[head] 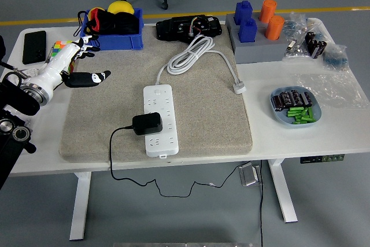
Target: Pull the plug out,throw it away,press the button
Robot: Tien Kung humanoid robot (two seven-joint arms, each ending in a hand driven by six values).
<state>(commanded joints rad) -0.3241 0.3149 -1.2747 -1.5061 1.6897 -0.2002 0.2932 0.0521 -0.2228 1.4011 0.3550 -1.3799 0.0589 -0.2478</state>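
Black boxy plug adapter (147, 123) seated in white rectangular power strip (159, 119) on grey felt mat (208, 108), mid-tabletop. Left white-and-black five-fingered hand (74, 63) over mat's far-left edge, fingers spread, gripping nothing, well apart from plug, up-left of it.

black plug (147, 123) sits in white power strip (159, 118); left hand (74, 61) hovers open, well apart.

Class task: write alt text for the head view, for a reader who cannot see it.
A black plug sits in a white power strip on a grey mat; the robot's left hand, fingers spread, hovers at the mat's left edge.
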